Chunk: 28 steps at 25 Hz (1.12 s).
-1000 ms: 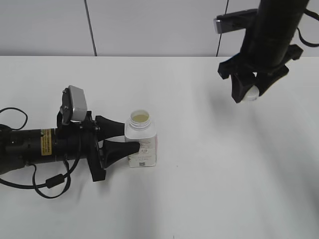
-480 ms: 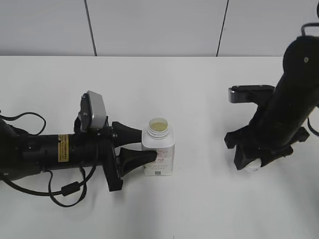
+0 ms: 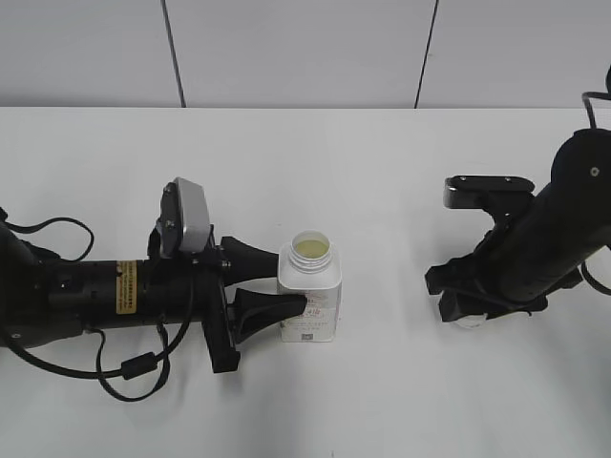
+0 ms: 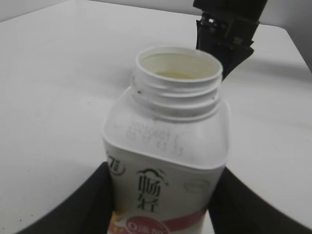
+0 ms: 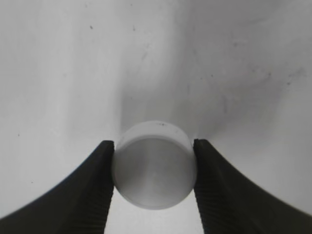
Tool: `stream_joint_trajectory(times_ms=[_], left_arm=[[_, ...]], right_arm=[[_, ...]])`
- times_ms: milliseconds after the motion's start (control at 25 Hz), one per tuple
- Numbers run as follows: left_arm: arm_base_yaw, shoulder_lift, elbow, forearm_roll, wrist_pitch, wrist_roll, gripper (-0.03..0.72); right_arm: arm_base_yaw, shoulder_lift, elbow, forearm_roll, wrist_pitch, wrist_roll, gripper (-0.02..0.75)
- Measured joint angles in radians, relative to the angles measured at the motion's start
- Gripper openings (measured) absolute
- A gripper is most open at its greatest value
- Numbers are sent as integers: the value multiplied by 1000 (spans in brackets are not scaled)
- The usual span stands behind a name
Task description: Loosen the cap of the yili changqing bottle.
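Observation:
The yili changqing bottle (image 3: 309, 296) stands upright near the table's middle with its neck open and pale liquid inside; it fills the left wrist view (image 4: 168, 161). My left gripper (image 3: 277, 283) lies low from the left and is shut on the bottle's body (image 4: 163, 204). The white cap (image 5: 155, 165) is off the bottle. My right gripper (image 5: 155, 168) is shut on the cap, low at the table surface at the right (image 3: 470, 310), where only a sliver of the cap (image 3: 468, 323) shows under the fingers.
The white table (image 3: 382, 191) spreads all round the bottle. A grey panelled wall (image 3: 305, 48) runs along the back edge. A black cable (image 3: 124, 367) loops beside the left arm at the front left.
My right gripper has come down from high at the back right to the table surface with the cap. My left gripper has slid the bottle to the right.

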Motion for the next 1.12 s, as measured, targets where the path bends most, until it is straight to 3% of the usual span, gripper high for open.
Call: stream_joint_trajectory(times_ms=[240,360,600,880,1120], left_arm=[[0,0,0,-1,0,1,366],[0,0,0,-1,0,1,380],[27,0,0,29,-4,1,560],[161,0,0,173,-6,1,585],[288,-19,0,188,-5,1,587]], right_arm=[[0,0,0,1,-5,0,533],[0,0,0,1,-6,0,561],[0,0,0,1,-6,0,567],[0,0,0,1,-6,0,568],[0,0,0,1,-6,0,568]])
